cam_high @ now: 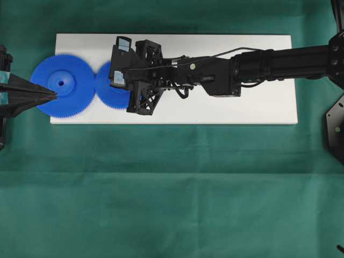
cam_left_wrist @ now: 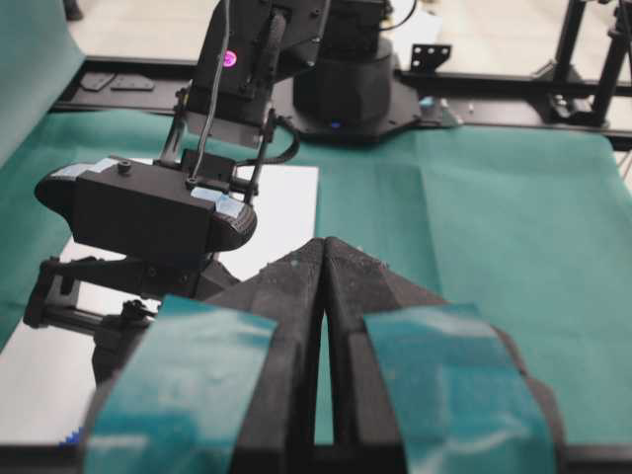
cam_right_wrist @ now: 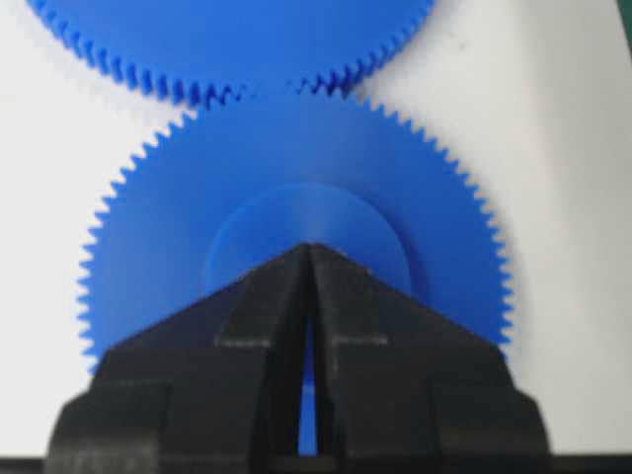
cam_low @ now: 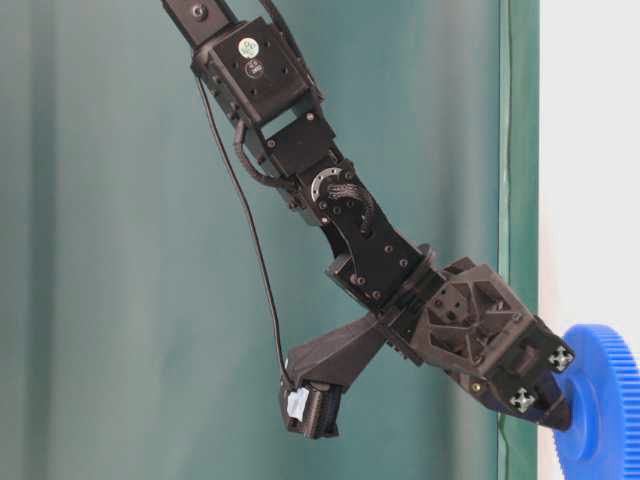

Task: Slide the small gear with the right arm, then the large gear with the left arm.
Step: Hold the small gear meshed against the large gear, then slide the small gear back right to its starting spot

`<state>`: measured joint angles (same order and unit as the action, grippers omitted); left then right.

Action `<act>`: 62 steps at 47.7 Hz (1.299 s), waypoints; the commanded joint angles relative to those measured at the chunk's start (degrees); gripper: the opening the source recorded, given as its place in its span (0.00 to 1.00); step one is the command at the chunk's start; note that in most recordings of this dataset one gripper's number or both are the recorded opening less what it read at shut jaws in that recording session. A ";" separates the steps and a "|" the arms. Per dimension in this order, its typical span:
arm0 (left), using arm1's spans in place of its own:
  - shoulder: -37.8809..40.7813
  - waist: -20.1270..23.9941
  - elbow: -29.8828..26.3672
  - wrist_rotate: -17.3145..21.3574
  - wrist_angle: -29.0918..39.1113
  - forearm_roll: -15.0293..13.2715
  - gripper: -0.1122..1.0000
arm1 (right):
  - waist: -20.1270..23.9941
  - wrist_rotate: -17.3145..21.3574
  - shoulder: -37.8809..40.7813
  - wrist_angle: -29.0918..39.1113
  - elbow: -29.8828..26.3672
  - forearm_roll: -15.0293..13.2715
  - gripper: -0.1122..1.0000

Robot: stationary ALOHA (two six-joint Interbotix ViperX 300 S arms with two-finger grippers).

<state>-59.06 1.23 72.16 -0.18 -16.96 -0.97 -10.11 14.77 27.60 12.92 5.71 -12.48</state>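
At the far left of the overhead view the left hand [cam_high: 52, 97], fingers together, points its tip at the large gear [cam_high: 63, 86] just ahead of it. Beyond, teeth meshing, the small gear [cam_high: 111, 88] lies under the right hand [cam_high: 119, 80], also closed, tip on the hub. Both look stiff, light, slick plastic; push at the hub. The right wrist view shows the meshed teeth; overhead shows the white board [cam_high: 242, 107] on the bench.

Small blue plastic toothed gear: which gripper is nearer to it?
Right. The right gripper sits over the small blue plastic toothed gear, its tip on the hub; the left gripper is at the large blue gear.
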 commanded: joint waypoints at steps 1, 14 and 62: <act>0.26 0.09 -0.53 -0.09 -0.26 -0.09 0.10 | 0.70 0.09 -0.62 0.44 -0.26 -0.09 0.56; 0.26 0.09 -0.44 -0.09 -0.26 -0.09 0.10 | 0.70 0.09 -0.62 0.18 -0.26 -0.18 0.56; 0.26 0.09 -0.09 -0.88 -0.26 -0.09 0.10 | -0.53 1.41 -9.49 8.26 11.95 -0.18 0.56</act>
<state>-59.06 1.14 72.77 -0.97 -16.96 -0.97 -10.11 15.73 20.57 20.30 14.06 -12.74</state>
